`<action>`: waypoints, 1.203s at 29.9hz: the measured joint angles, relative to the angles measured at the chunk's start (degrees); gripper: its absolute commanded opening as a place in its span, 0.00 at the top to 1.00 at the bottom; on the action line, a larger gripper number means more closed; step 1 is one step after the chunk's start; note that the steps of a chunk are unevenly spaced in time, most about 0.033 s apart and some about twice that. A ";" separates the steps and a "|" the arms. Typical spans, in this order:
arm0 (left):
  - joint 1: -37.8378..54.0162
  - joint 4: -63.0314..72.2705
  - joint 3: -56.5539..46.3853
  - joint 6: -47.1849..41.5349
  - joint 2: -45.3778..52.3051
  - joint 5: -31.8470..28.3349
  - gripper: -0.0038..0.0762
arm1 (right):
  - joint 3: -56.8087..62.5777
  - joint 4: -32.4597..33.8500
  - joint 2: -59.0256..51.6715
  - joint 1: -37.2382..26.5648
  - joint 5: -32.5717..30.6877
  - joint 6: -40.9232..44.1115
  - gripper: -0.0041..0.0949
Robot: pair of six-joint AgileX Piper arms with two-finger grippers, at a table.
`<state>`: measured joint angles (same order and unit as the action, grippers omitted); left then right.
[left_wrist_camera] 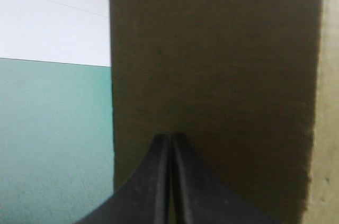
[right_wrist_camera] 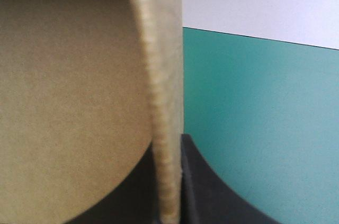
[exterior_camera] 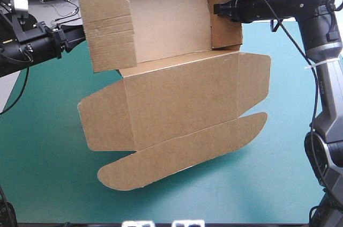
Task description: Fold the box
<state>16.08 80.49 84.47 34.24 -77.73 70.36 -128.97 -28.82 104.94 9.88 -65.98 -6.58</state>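
Evidently light, stiff board: right hand (exterior_camera: 216,9) clamps the box (exterior_camera: 177,93) by its upper-right wall, a sound hold; left hand (left_wrist_camera: 170,139) closed alongside.

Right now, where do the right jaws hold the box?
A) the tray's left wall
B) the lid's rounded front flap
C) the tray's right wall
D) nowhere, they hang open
C: the right wrist view shows the box edge between the right jaws; the high view places them at its right wall.
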 measured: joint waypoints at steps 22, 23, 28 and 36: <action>-6.02 -5.04 0.00 0.93 0.18 0.04 0.83 | 0.00 2.04 3.27 1.02 0.65 0.42 0.97; -6.07 -5.70 0.00 0.93 0.18 0.04 0.78 | 0.00 2.44 3.75 1.17 0.72 0.42 0.97; -6.14 -6.32 0.00 2.00 0.12 0.27 0.48 | 0.00 3.87 4.70 2.62 1.57 0.61 0.97; -6.14 -10.12 0.00 2.42 0.12 0.38 0.44 | 0.00 6.31 4.70 4.70 2.44 0.61 0.97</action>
<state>9.94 70.37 84.47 36.67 -77.60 70.74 -128.97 -22.51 109.65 14.59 -63.54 -5.98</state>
